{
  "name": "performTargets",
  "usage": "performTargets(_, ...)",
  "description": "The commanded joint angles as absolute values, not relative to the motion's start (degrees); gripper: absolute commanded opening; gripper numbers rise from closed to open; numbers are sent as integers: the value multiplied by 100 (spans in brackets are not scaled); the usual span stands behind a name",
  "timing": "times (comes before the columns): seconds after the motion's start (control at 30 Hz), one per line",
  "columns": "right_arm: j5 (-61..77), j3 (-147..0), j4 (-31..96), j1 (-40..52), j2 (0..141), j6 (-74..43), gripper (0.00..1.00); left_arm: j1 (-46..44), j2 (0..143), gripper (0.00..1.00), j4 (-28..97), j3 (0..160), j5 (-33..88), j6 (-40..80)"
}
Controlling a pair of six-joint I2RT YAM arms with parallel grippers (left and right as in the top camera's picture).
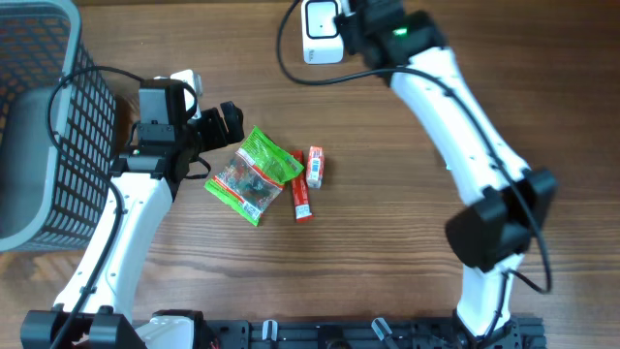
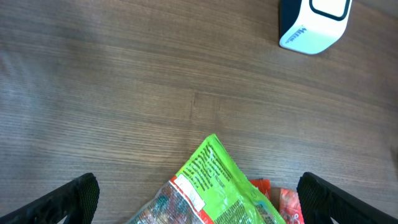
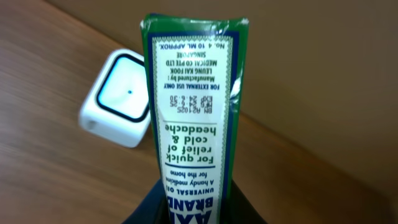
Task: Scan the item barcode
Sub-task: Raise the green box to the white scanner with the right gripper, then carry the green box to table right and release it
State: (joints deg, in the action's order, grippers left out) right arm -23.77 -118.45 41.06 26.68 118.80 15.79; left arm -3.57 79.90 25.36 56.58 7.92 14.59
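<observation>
Right arm reaches from its base far below the white scanner (image 1: 323, 29) up to the table's (image 1: 387, 223) far edge, elbow bent. Its wrist ends just to the right of the scanner. The right gripper (image 3: 194, 208) is clamped on a green, blue and white medicine box (image 3: 193, 106), held upright just beside the scanner, printed side toward the wrist camera. Only the fingers' dark bases show, and the box's lower part is cut off. No barcode can be made out on the visible face. From overhead the box is hidden by the gripper.

Left arm lies well to the left of and below the scanner, its left gripper (image 2: 199, 193) spread wide with nothing between the fingers (image 2: 78, 199), poised over a green snack bag (image 1: 257, 174). A red stick pack (image 1: 301, 199) and a small red-and-white box (image 1: 315, 167) lie just beside the bag. A grey basket (image 1: 39, 116), farthest from the scanner, is cut off at the frame edge.
</observation>
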Motion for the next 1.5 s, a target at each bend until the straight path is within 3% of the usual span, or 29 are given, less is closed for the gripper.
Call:
performTargets(0.0,-3354,-11961,3479,2842,12501,2526,4,-320,7940,100,2517,5688,760,1369)
performTargets(0.33,-5496,-11952,532,3135,14158,5411,4,-320,7940,100,2517,5688,760,1369)
performTargets(0.9,-5402,-11952,355,3199,14484,5553,4,-320,7940,100,2517,5688,760,1369)
performTargets(0.97,-5441,-11952,604,3199,14339,5393,4,-320,7940,100,2517,5688,760,1369)
performTargets(1.13,-5203,-11952,2357,3186,13404,3658,4,-320,7940,100,2517,5688,760,1369)
performTargets(1.33,-3533,-11952,4978,3035,11972,1232,4,-320,7940,100,2517,5688,760,1369)
performTargets(1.47,-2097,-11952,6571,2604,11334,252,4,-320,7940,100,2517,5688,760,1369)
